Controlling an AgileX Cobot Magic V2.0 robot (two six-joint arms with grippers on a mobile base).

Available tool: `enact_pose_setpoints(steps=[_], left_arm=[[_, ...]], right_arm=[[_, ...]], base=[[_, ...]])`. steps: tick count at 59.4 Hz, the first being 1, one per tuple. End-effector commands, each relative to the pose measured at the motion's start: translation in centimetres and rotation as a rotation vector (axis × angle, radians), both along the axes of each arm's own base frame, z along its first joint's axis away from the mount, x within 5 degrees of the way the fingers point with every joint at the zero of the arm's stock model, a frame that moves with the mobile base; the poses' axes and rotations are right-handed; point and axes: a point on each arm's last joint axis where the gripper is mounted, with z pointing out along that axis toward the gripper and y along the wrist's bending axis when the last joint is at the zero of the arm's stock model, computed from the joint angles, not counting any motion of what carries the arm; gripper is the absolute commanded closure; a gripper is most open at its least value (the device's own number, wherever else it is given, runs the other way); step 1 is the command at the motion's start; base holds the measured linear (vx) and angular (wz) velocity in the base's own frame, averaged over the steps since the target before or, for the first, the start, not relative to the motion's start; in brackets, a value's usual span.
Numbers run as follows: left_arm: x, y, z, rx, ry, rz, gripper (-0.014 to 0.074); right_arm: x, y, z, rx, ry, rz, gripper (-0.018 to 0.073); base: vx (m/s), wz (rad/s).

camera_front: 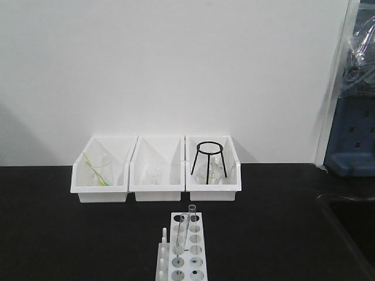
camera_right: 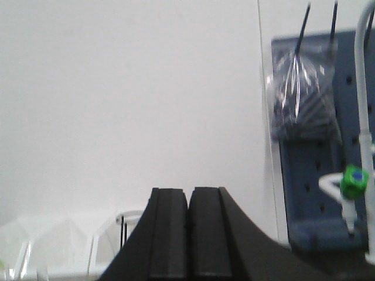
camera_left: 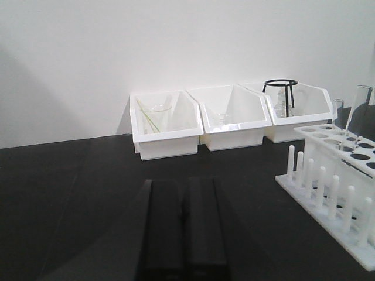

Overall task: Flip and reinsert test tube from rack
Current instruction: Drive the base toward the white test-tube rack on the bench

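Left claw (camera_left: 183, 186), right claw (camera_right: 188, 196) closed, wrist-view only, tilted test tube (camera_front: 180, 233) in rack (camera_front: 186, 258)

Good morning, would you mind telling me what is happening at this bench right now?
A two-arm robot is set up to flip a test tube and put it back, but nothing is in hand yet. The left pincer and the right pincer are both shut and empty, and neither is at the rack. The rack stands on the black table, holding a leaning test tube and an upright test tube.
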Motion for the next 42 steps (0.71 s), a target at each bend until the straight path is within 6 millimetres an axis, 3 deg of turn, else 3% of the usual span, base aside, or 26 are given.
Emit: enact_pose_setpoints(steps=[1,7,15,28,42], left_arm=[[-0.1,0.0,1.0,-0.012,-0.094,0.0,0.0602],[-0.1,0.0,1.0,-0.012,-0.094,0.0,0.0602],[-0.1,0.0,1.0,-0.012,-0.094,0.0,0.0602],[-0.1,0.0,1.0,-0.012,-0.094,0.0,0.0602],[-0.1,0.0,1.0,-0.012,-0.094,0.0,0.0602]], right_arm=[[0.0,0.1,6.3,-0.038,-0.145,-0.004,0.057],[2.8,0.2,10.7,-0.104,-0.112,-0.024,0.057],[7.4,0.3,13.5,-0.104,-0.049,-0.02,0.057],[11.9,0.4,13.2,-0.105,0.04,-0.01,0.0566],[13.0,0.4,12.6,-0.106,0.074,-0.008,0.0482]], base=[[0.0,0.0],[0.0,0.0],[0.0,0.0],[0.0,0.0],[0.0,0.0]])
